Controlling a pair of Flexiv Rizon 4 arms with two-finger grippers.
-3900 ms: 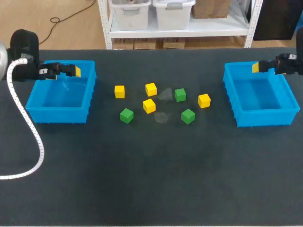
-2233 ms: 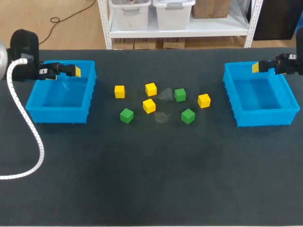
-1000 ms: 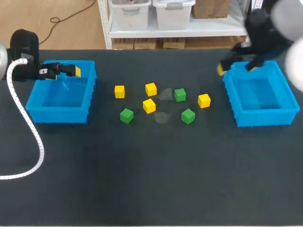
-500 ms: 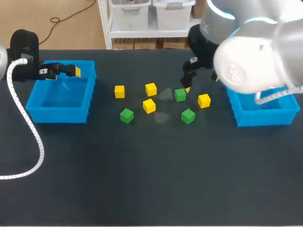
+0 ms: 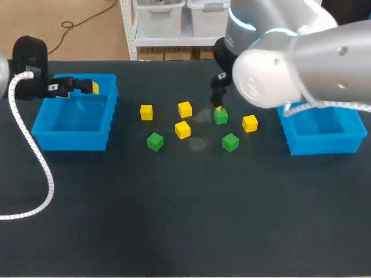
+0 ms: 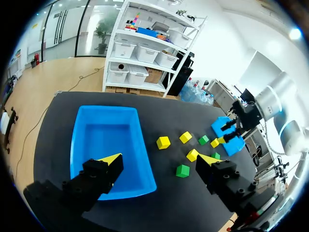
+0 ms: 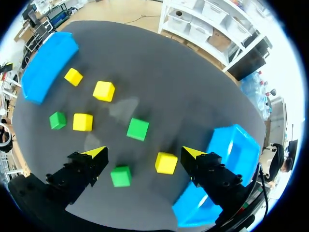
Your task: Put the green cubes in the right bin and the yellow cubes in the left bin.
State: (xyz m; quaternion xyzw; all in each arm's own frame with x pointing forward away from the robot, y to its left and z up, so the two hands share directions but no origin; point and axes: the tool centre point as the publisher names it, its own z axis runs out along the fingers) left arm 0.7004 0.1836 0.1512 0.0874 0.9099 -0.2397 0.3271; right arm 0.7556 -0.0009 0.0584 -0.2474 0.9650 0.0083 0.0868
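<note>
Three green cubes lie mid-table: one (image 5: 221, 116) at the back, one (image 5: 230, 142) nearer the front, one (image 5: 155, 141) to the left. Several yellow cubes (image 5: 185, 109) are scattered among them. My right gripper (image 5: 218, 107) hangs open just above the back green cube (image 7: 138, 129), which the right wrist view shows ahead of that gripper (image 7: 144, 152), between its spread fingers and untouched. Over the far rim of the left bin (image 5: 40, 130), my left gripper (image 5: 87, 87) stands open and empty. The right bin (image 5: 322, 142) is partly covered by my right arm.
A white ribbed cable (image 5: 35, 168) loops over the table's left part. From the left wrist view the left bin (image 6: 108, 145) lies under the gripper (image 6: 159, 159), with the cubes beyond it. The table's front half is bare dark cloth.
My right arm has swung left from over the right bin to the middle and come down over the back green cube. The left arm and all cubes have stayed put.
</note>
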